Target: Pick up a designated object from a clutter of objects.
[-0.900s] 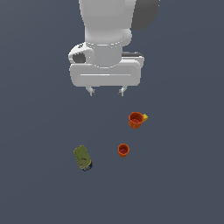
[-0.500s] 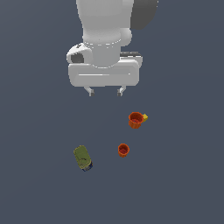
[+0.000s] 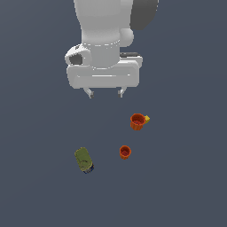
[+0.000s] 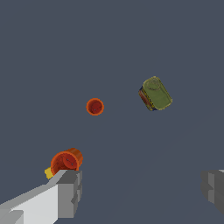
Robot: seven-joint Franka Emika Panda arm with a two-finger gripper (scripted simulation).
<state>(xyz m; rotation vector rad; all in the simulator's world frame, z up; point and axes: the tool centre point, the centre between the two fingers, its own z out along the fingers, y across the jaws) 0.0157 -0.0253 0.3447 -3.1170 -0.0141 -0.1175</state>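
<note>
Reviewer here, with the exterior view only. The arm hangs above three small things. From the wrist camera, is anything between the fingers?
Observer: No. In the wrist view the gripper is open and only bare floor lies between its fingers.
Operator: Is the olive-green can standing or lying?
Observer: Lying on its side; the wrist view shows the olive-green can with its dark blue end turned away from the camera.
Operator: Which thing is nearest a finger?
Observer: The orange cup with a yellow handle, just beyond one finger in the picture.
</note>
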